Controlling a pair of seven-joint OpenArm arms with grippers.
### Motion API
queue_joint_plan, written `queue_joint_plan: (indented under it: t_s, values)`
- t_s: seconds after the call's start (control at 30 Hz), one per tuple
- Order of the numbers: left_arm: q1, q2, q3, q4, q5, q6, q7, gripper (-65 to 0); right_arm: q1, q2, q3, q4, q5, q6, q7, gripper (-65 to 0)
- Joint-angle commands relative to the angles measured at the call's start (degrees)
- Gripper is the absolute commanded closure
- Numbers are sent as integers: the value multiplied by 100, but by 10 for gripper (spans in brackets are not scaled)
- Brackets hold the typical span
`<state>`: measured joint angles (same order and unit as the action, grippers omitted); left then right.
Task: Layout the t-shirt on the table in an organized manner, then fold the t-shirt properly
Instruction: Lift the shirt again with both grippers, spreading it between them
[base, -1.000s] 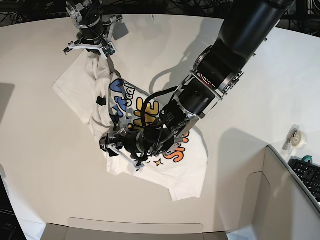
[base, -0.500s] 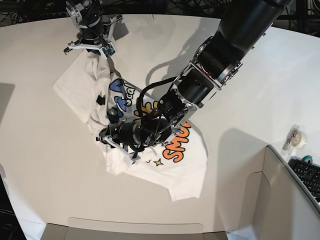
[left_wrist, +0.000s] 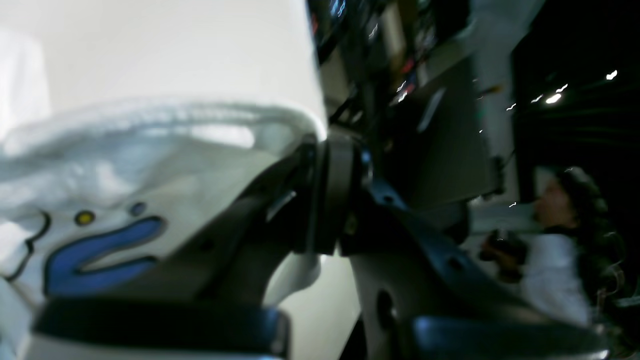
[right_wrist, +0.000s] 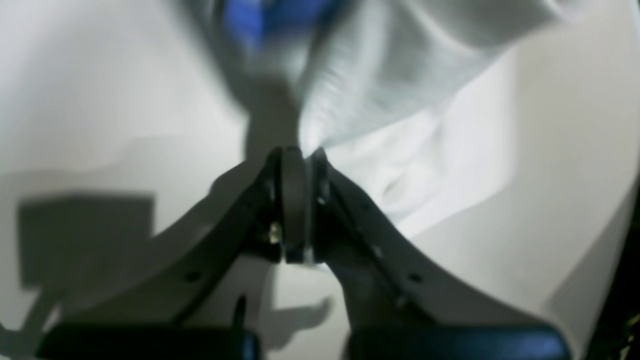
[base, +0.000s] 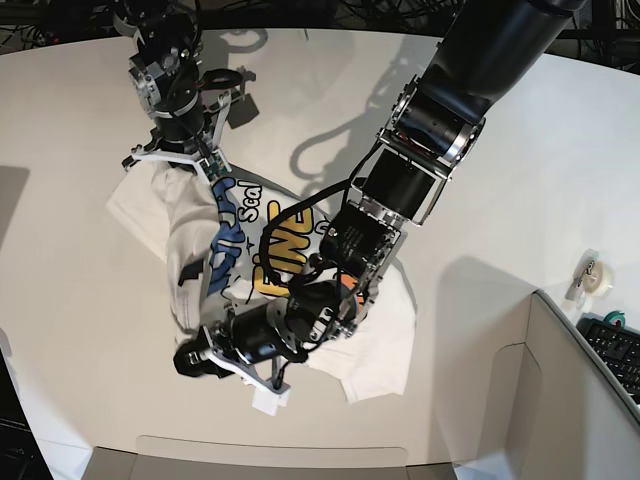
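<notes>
The t-shirt (base: 240, 250) lies rumpled on the left-centre part of the white table (base: 520, 190), print side up, with blue, yellow and orange bubble letters showing between folds; part of its cloth is lifted off the surface at two places while its lower hem lies flat near the front edge. The right gripper (base: 170, 160), at the far left of the base view, has its jaws pressed together on a bunched edge of the shirt, and its wrist view shows the two dark fingers (right_wrist: 295, 200) meeting around white cloth with a blur of blue print above. The left gripper (base: 200, 358), at the end of the big dark arm reaching in from the upper right, is down near the front of the shirt with its jaws closed, pinching a fold of the fabric; its wrist view shows the ribbed edge and a blue letter (left_wrist: 95, 250) on the cloth beside the fingers. Near the table's right edge sits a small roll of tape (base: 597, 277), and a keyboard (base: 615, 350) lies beyond a grey panel (base: 560, 400).
</notes>
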<state>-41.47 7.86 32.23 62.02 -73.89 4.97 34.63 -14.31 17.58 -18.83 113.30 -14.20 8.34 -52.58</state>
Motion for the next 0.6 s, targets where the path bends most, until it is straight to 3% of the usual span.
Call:
queue_joint_plan:
  t_s: [0.0,0.23,0.33,0.57]
  values:
    - [-235,-96,-221,194,-88,-62,-39,-6,213,22,24,226,-27,-21,110,0]
    - [-253,-535,-1741,581,-97,-62,568,-6,1567,13,24,341,-27,-592,110,0]
    - [-279,-773,-2084,677,-97,-62,603,-6,2147,-31,24,332,-27,-610,110,0]
    - [-710,-1300,-2673,721,-106,-62,585,-6,3378,-497,-12,33,-35,-610,119,0]
